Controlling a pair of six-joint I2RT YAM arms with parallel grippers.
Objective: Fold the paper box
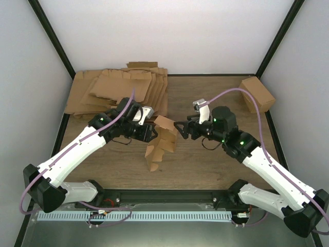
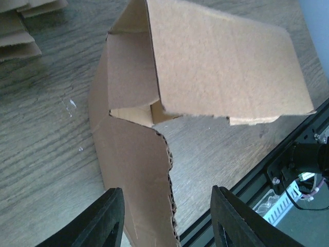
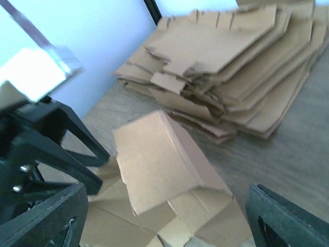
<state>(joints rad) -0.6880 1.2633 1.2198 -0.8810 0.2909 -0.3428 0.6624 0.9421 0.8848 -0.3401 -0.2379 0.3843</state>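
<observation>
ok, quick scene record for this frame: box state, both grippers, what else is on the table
paper box: partly folded, standing mid-table between the arms, flaps loose
left gripper: open, fingers either side of the box's lower panel edge
right gripper: open, at the box's right side, contact unclear
stack of flat sheets: far left corner
closed box: far right corner

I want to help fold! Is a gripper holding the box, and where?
Nothing is held: left gripper and right gripper are open by the paper box.
</observation>
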